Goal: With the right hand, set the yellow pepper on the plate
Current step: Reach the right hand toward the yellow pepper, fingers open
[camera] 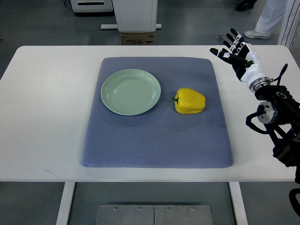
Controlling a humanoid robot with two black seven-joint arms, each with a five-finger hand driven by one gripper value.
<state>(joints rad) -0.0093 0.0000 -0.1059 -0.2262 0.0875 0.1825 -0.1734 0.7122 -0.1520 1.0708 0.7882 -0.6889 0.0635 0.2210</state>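
Note:
A yellow pepper [190, 101] with a green stem lies on its side on the blue-grey mat [154, 136], just right of the plate. The pale green plate [131, 91] sits empty on the mat's upper left part. My right hand [233, 50] hovers over the table's far right corner, well above and to the right of the pepper, fingers spread and holding nothing. Its black arm [276, 117] comes in along the right edge. The left arm does not show.
The mat lies on a white table [42, 112]. Beyond the far edge stand a white machine base [136, 16] and a small cardboard box [138, 38]. A person's legs and shoes [262, 23] show at the top right.

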